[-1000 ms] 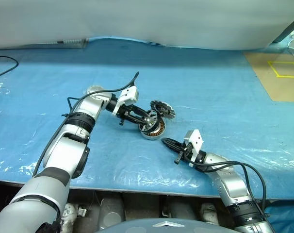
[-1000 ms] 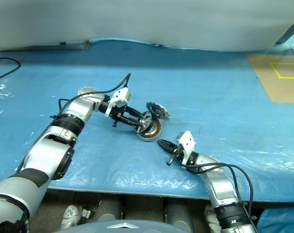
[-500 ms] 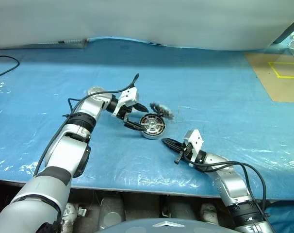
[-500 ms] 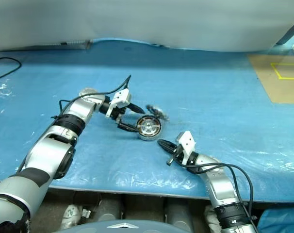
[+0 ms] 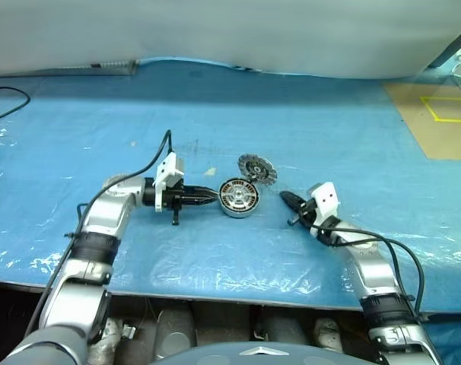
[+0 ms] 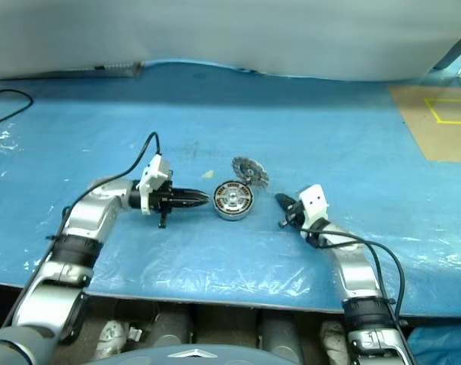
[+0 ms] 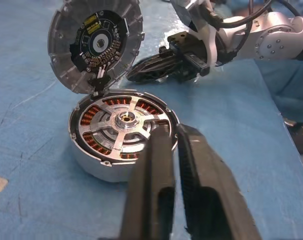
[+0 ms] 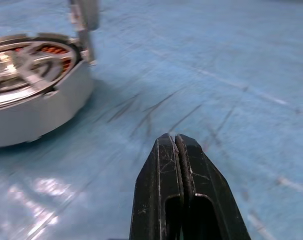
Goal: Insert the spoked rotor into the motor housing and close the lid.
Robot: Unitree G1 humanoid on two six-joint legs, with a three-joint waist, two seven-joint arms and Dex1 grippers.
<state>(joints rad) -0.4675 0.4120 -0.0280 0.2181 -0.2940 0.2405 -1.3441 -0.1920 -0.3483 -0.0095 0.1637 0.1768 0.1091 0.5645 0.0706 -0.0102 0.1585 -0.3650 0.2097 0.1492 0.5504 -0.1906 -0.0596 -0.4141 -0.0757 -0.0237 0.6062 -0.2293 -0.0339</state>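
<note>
The motor housing [image 5: 239,197] lies flat on the blue sheet, its silver wall [image 7: 101,167] facing my left gripper. The spoked rotor [image 7: 124,120] sits inside it, copper windings showing between the silver spokes. At the housing's far edge the lid [image 5: 257,169] stands tilted up, its inner face [image 7: 95,45] turned toward the left wrist. My left gripper [image 5: 211,196] is nearly shut and empty, level, just left of the housing, with its fingertips [image 7: 161,142] close to the rim. My right gripper [image 5: 285,197] is shut and empty, a short way right of the housing.
A black cable [image 5: 6,95] loops at the far left of the table. A brown board with a yellow taped square [image 5: 447,106] lies at the far right. The table's front edge runs close below both arms.
The left gripper opened, let go of the housing, drew back left and began to shut. The housing now lies flat, the lid standing up. The right gripper moved up toward the housing's right side.
</note>
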